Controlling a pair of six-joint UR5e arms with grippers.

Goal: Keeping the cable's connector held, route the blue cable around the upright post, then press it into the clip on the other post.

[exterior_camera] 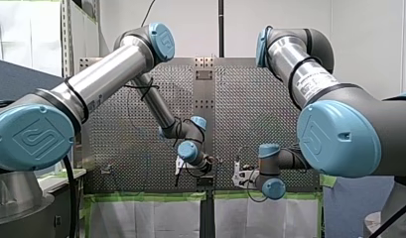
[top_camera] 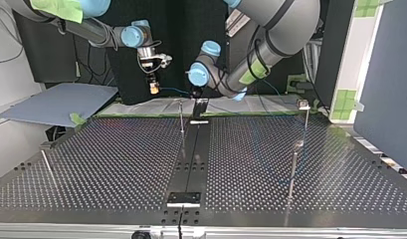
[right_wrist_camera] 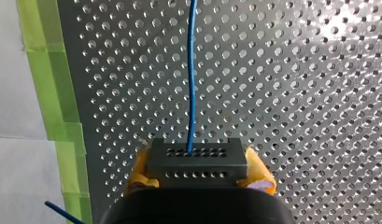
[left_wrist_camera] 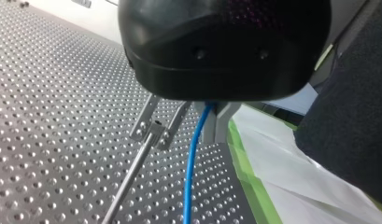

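Table (top_camera: 116, 164) of perforated metal lies under both arms. No box, tray or bin shows on it, so the only holder is the clip. My right gripper (right_wrist_camera: 198, 173) has its yellow pads (right_wrist_camera: 138, 170) clamped on the black connector (right_wrist_camera: 196, 158), one pad at each side, so the hold the task asks for is in place. My left gripper (top_camera: 199, 106) hangs low over the table; whether it is closed on anything I cannot tell. A thin post (left_wrist_camera: 128, 179) rises just beside it, and a second post (top_camera: 293, 172) stands well apart. The blue cable (right_wrist_camera: 192, 84) runs straight ahead from the connector between the right fingers. In the left wrist view it comes out from under the left gripper, near the post but not touching it. The clip (left_wrist_camera: 156, 129) on that post's top is a small fork with nothing in it. By my reading, both the routing around a post and the pressing-in are yet to do.
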